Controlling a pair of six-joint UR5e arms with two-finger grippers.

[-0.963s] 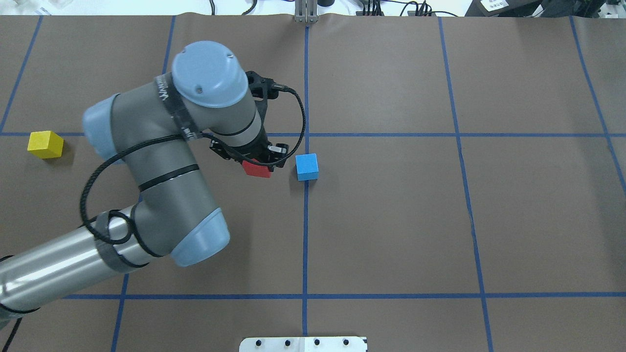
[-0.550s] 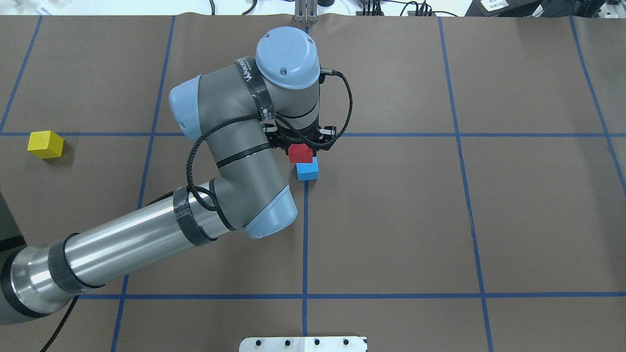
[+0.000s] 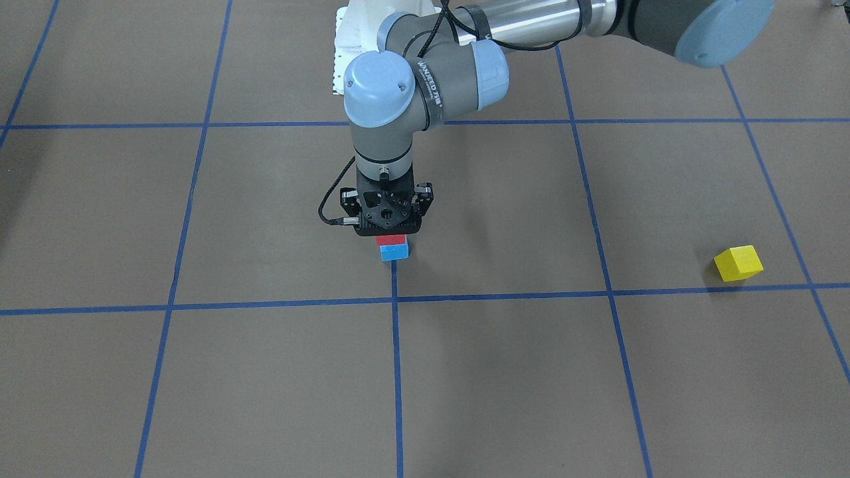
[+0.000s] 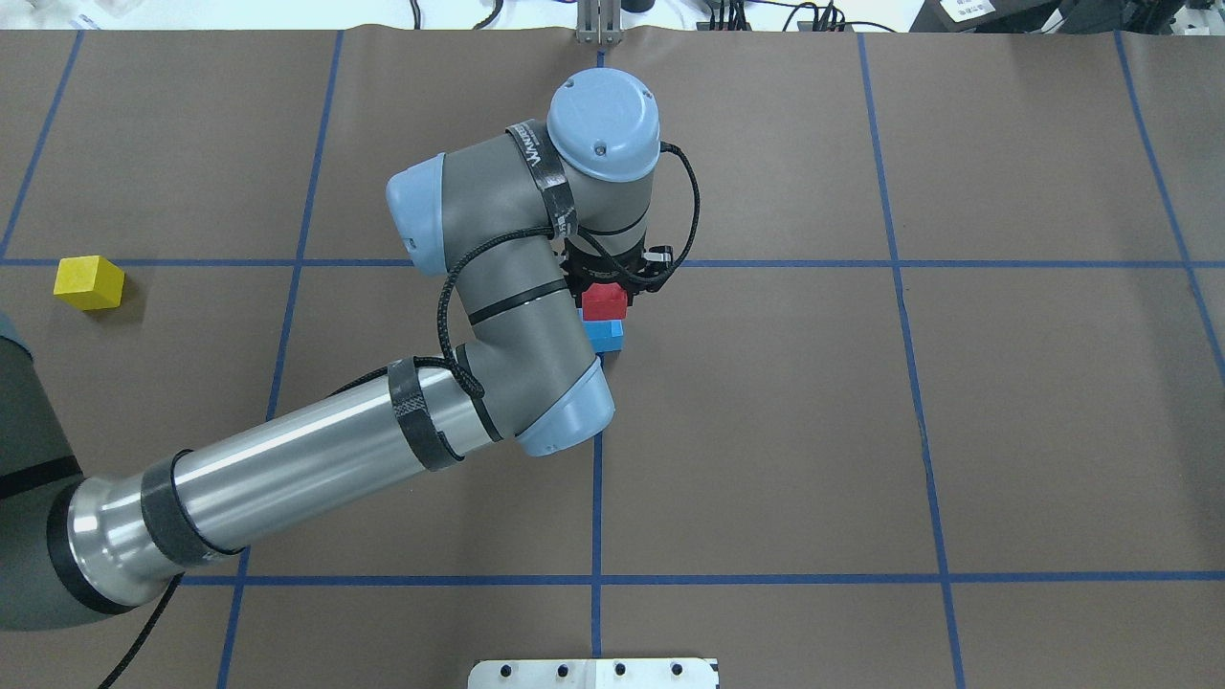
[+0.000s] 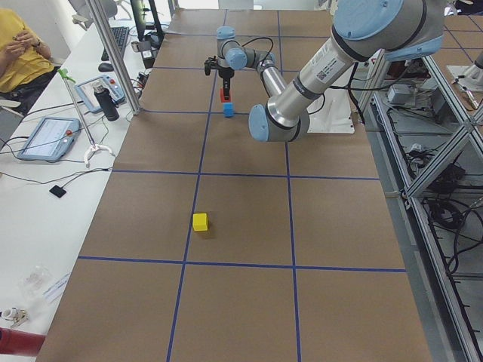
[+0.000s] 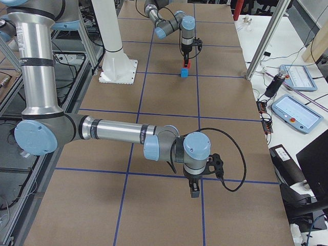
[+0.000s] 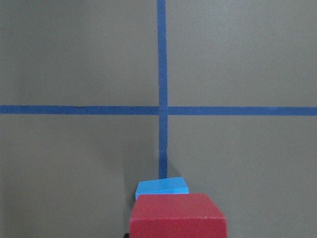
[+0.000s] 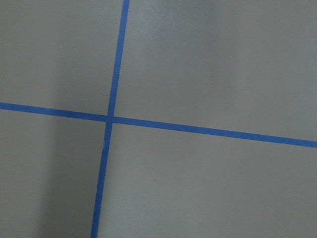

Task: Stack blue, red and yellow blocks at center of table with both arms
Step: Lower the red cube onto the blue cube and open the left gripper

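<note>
Found the left gripper (image 3: 390, 234) pointing straight down, clenched on the red block (image 4: 605, 302). Held that block directly above the blue block (image 4: 604, 337), seemingly a little apart in the side views. Saw the blue block resting at the centre of the table (image 4: 957, 431), on a blue tape line (image 4: 597, 478). Spotted the yellow block (image 4: 88, 282) far out left, well apart from the others. Noted the right gripper (image 6: 195, 192) low over the table's right end, empty; could not tell whether released or clenched.
</note>
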